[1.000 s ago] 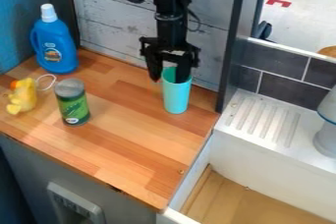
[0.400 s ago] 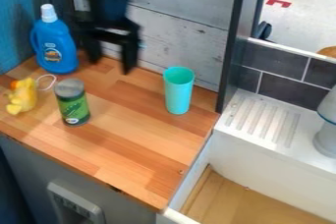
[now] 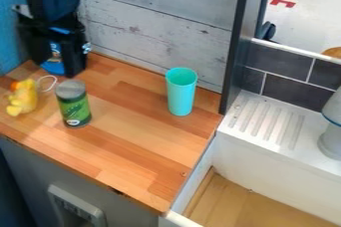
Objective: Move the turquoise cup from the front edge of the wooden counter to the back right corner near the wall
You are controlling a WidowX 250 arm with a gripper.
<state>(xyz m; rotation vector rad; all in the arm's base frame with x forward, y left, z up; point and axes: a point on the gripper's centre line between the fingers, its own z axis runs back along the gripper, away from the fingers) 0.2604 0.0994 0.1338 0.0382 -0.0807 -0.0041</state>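
Note:
The gripper (image 3: 56,62) hangs open at the upper left, in front of the blue bottle (image 3: 53,67), whose lower part shows between the two fingers. Whether they touch the bottle cannot be told; its cap and upper part are hidden behind the arm. Just in front stands a green can (image 3: 74,105) with a grey top, upright. A yellow toy duck (image 3: 24,97) with a white string loop sits to the can's left. The turquoise cup (image 3: 180,92) stands upright near the back wall, well to the right of the gripper.
The wooden counter (image 3: 143,146) ends at a front edge and at a white sink basin (image 3: 273,164) on the right. A dark upright post (image 3: 234,47) rises behind the counter's right corner. A grey-white object (image 3: 331,139) stands on the sink's ledge at the far right.
From over the turquoise cup, the gripper has swung left across the counter to the blue bottle. The cup has stayed on the counter, as have the can and duck.

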